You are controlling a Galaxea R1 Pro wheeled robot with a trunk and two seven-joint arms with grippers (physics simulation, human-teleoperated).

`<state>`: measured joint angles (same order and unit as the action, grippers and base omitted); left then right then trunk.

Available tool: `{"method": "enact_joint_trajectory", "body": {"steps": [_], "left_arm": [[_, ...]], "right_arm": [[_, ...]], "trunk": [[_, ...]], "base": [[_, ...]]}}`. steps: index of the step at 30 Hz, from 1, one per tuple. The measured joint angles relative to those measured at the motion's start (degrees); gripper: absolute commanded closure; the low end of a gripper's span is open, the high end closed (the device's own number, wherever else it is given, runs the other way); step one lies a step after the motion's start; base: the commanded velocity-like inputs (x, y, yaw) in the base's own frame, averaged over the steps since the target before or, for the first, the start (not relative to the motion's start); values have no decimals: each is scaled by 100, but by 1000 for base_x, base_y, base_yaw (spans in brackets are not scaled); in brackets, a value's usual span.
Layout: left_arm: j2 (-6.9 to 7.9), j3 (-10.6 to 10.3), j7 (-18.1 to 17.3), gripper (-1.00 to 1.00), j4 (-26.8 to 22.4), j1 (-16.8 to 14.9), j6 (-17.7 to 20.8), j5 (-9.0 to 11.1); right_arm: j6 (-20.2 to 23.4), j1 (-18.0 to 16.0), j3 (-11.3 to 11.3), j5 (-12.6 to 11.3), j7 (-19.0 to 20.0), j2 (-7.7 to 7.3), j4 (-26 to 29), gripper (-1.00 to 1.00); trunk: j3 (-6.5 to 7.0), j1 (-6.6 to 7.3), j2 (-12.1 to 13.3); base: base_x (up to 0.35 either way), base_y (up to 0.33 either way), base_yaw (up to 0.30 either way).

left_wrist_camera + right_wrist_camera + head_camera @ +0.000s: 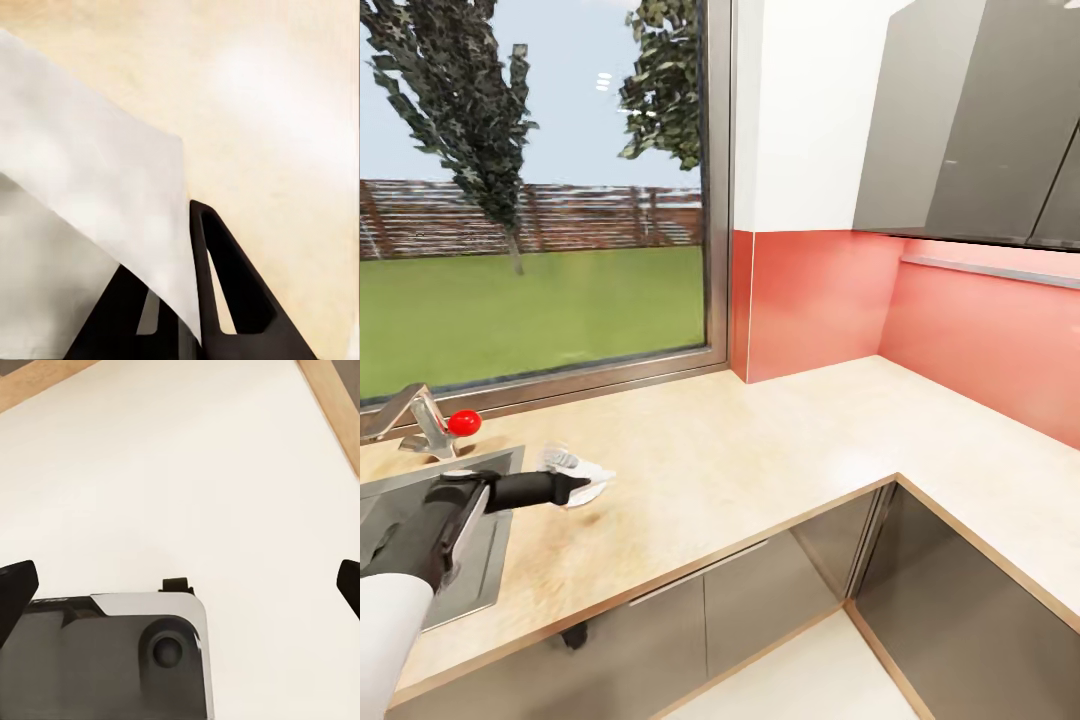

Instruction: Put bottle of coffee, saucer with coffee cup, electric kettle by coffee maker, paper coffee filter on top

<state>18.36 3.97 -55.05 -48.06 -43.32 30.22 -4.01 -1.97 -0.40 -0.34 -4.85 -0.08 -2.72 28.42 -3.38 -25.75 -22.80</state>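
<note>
Left gripper [582, 490] reaches out low over the desk [760, 470], just beside the sink [480, 560]. Its jaws are clamped on the paper filter [97, 217]: the white sheet runs between the dark fingers [232, 285] and drapes forward, held by an edge so it hangs free of the desk. Judgement: filter in transit to the coffee maker.

Right gripper: finger tips [16, 589] stand wide apart, nothing between, above pale floor [187, 472].

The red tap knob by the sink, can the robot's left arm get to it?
Probably yes: the red knob sits close behind the left gripper with nothing between, but that gripper is holding the paper filter.
</note>
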Motion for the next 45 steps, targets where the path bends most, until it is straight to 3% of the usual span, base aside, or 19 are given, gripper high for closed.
{"method": "enact_joint_trajectory", "body": {"steps": [2,6,8,25,45], "left_arm": [[-1,1,1,100,-178,-52,149,-8],[2,6,7,100,-1026,-443,970,-1],[3,9,8,100,-1136,-490,1044,-10],[8,27,8,100,-1222,-454,1083,-11],[14,48,7,100,-1229,-434,1075,-11]], "right_arm": [[-1,0,1,0,0,0,0,-100],[-3,0,6,3,0,1,-1,-100],[-3,0,-1,1,0,1,2,-100],[6,0,-6,-8,9,9,42,-100],[11,-1,-9,-8,2,10,34,-100]], "trunk": [[-1,0,1],[0,0,0],[-1,0,1],[12,0,1],[13,-3,2]], "base": [[0,0,0],[0,0,0],[0,0,0],[0,0,10],[-219,-115,254]]}}
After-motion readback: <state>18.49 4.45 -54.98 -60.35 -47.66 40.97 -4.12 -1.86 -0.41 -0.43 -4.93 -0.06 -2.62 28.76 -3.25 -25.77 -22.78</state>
